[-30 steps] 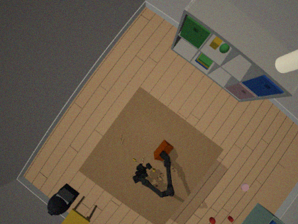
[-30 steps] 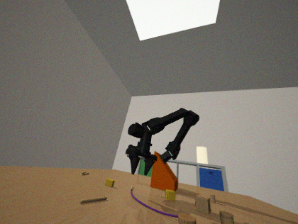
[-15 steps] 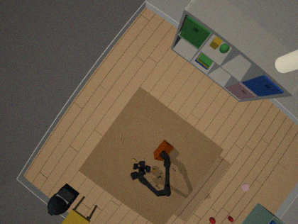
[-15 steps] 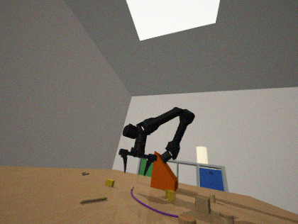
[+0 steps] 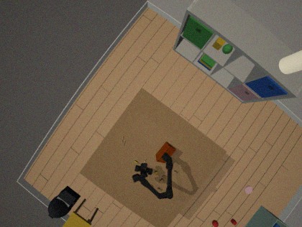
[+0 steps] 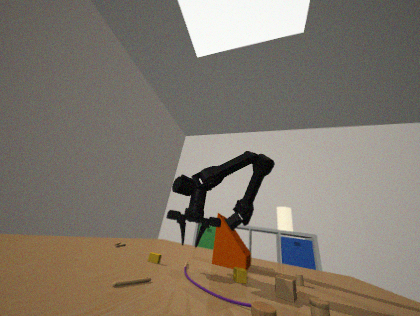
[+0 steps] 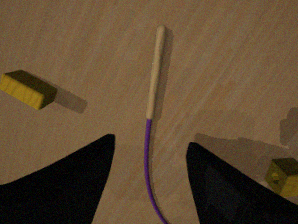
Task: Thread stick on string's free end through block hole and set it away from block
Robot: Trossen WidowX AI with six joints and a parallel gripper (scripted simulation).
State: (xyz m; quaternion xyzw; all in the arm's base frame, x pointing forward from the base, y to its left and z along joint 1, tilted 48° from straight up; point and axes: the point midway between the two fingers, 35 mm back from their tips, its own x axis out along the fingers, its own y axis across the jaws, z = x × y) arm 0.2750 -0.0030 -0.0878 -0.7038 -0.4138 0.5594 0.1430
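Observation:
The stick (image 7: 156, 72), pale and thin, lies on the table; its near end meets the purple string (image 7: 147, 160) (image 6: 215, 294). In the exterior view only a small pale tip of it shows. The string curves to the round wooden button (image 6: 263, 308) at the bottom edge. My gripper (image 7: 151, 145) (image 6: 190, 245) is part open and empty, above the table, with the string between its fingertips in the wrist view and the stick ahead of them. The yellow block with a hole (image 7: 284, 178) (image 6: 240, 275) stands right of my gripper; its hole shows as a dark spot in the wrist view.
Another yellow block (image 7: 27, 91) (image 6: 154, 258) lies left of the stick. A loose brown stick (image 6: 132, 282) lies at the front left. A tan block (image 6: 285, 288) and wooden cylinders (image 6: 320, 306) (image 6: 299, 280) stand at the right. An orange wedge (image 6: 227, 250) (image 5: 165, 152) is beside the arm's base.

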